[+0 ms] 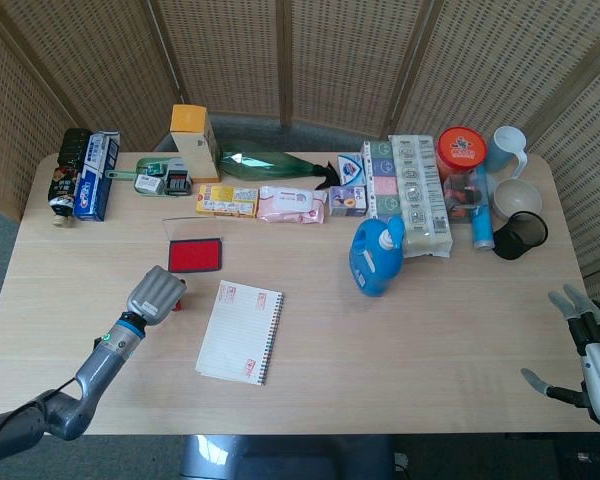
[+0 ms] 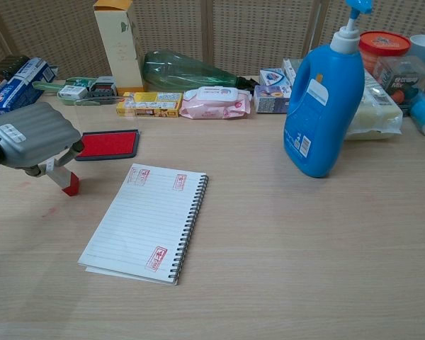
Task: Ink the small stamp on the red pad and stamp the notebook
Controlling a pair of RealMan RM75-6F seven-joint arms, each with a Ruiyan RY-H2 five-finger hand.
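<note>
Since the left hand [image 2: 30, 136] pinches the stamp [image 2: 66, 181] tilted, low over bare table in front of the pad [image 2: 108, 144], left of the notebook [image 2: 147, 221], it should set it down on the table and let go. Open room lies rightward over the page; the right hand [image 1: 587, 350], fingers spread, waits at the table's near right edge.

left hand [image 2: 30, 136]: fingers curled, gripping | right hand [image 1: 588, 352]: fingers spread

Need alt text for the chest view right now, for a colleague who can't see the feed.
The left hand holds the small stamp tilted, its red end low over the table, in front of the red pad and left of the open notebook, which bears three red stamp marks. A blue detergent bottle stands to the right.
</note>
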